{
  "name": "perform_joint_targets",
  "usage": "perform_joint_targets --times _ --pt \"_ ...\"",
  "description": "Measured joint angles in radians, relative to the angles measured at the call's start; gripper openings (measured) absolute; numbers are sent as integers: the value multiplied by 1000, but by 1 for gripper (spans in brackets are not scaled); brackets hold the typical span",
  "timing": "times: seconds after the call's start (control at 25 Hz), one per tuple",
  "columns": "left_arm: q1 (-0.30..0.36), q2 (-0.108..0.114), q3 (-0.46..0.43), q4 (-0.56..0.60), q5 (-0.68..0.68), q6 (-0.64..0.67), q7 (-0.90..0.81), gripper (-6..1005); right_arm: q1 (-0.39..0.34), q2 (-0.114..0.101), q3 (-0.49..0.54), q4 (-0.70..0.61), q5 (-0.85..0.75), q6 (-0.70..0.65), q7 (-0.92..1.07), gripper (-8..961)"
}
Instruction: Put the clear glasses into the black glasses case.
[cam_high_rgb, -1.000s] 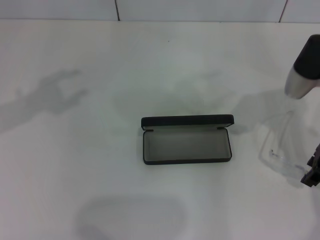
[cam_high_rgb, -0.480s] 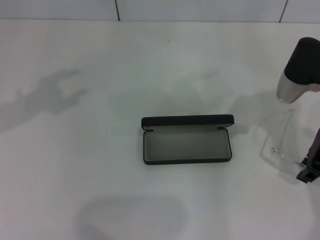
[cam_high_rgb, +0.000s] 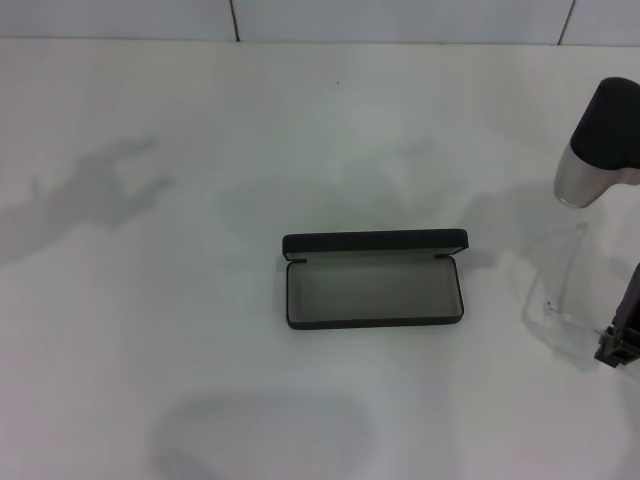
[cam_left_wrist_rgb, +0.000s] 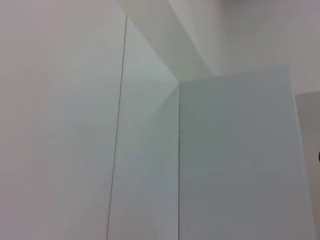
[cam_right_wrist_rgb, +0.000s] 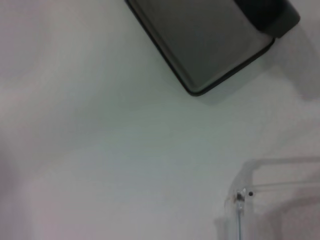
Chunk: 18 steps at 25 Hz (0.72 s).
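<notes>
The black glasses case (cam_high_rgb: 375, 290) lies open in the middle of the white table, its lid standing up at the back and its grey lining empty. The clear glasses (cam_high_rgb: 558, 290) are to its right, near the table's right side. My right gripper (cam_high_rgb: 620, 338) is at the right end of the glasses, mostly cut off by the picture edge. In the right wrist view, a corner of the case (cam_right_wrist_rgb: 210, 40) and one hinge end of the glasses (cam_right_wrist_rgb: 247, 196) show. My left gripper is out of view.
The white table (cam_high_rgb: 200, 350) stretches left and in front of the case, with tiled wall seams at the back. My right forearm (cam_high_rgb: 600, 140) hangs over the table's right side. The left wrist view shows only white wall panels (cam_left_wrist_rgb: 150, 150).
My right arm has shifted slightly left. The glasses have shifted a little with it. The case has not moved.
</notes>
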Motion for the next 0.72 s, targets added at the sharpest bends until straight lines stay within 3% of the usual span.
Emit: perform_joint_targets --times 0.2,0.4,0.72 --pt "2 0 0 0 0 0 -1 586 -2 -1 0 -11 -3 -13 7 138" --pt "5 0 1 0 -5 0 -3 580 -6 -2 36 -33 -10 -54 22 123" --pt "9 -5 0 0 -18 6 -8 571 -80 -6 214 -272 -4 -205 27 118"
